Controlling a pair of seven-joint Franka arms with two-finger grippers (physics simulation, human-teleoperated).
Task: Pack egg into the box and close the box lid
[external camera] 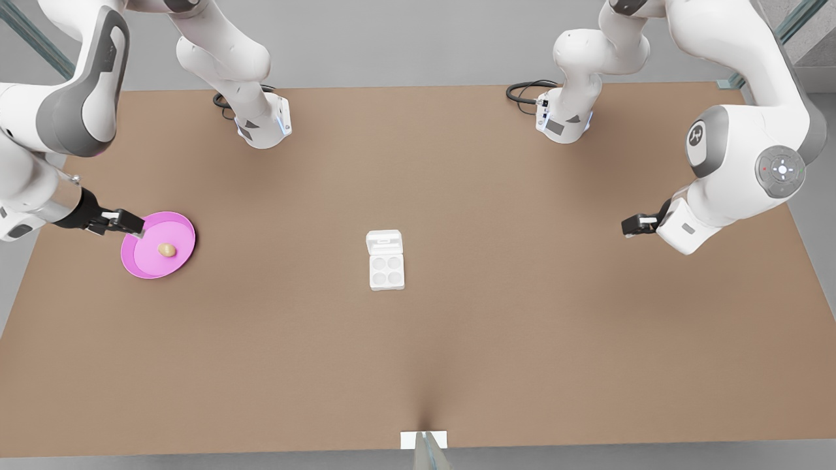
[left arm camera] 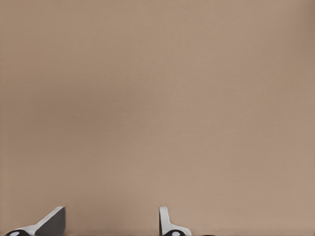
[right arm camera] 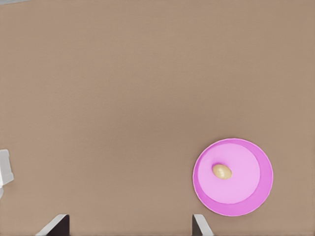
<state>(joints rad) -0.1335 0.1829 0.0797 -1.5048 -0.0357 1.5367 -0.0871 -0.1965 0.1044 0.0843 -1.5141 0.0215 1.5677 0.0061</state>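
So the egg (external camera: 167,249) sits on the pink plate (external camera: 179,225) at the front view's left, well apart from the box (external camera: 386,271) mid-table, box lid (external camera: 384,242) swung open and all four hollows bare. Right gripper (external camera: 124,222) hovers at the plate's rim, fingers (right arm camera: 55,225) spread wide, holding nothing; its wrist view has the egg (right arm camera: 222,171) and plate (right arm camera: 258,196), box edge cut off. Left gripper (external camera: 632,225) waits over bare table (left arm camera: 157,98), fingers (left arm camera: 49,222) wide apart, tips cropped.

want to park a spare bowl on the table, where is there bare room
Bare table runs wide between the open box and the left gripper, and across the whole near edge. It is tight by the pink plate with the egg, where the right gripper hangs over the rim.
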